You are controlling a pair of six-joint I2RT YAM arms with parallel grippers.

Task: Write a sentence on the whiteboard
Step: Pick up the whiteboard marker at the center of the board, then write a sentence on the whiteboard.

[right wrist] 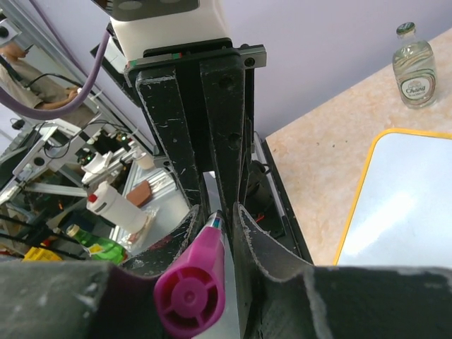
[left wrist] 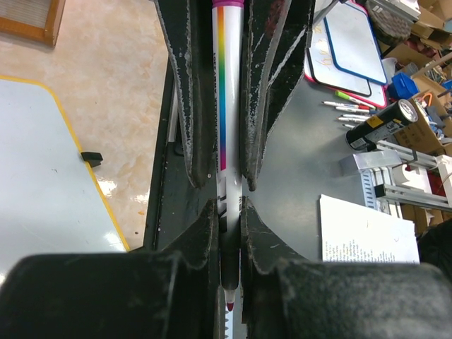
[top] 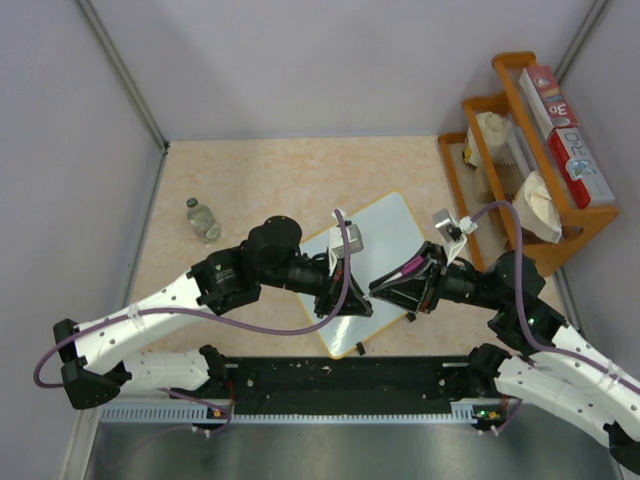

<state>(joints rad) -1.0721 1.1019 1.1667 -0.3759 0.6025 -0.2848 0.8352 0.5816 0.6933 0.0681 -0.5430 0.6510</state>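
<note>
Item: marker, clamped in left gripper. Right gripper looks to us to be closing round its white barrel. Whiteboard directly beneath both, unwritten. We advise closing the right grip firmly, then letting go with the left.

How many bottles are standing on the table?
1. A small clear bottle stands at the far left of the table, apart from the whiteboard. The wooden rack on the right could hide more.
</note>
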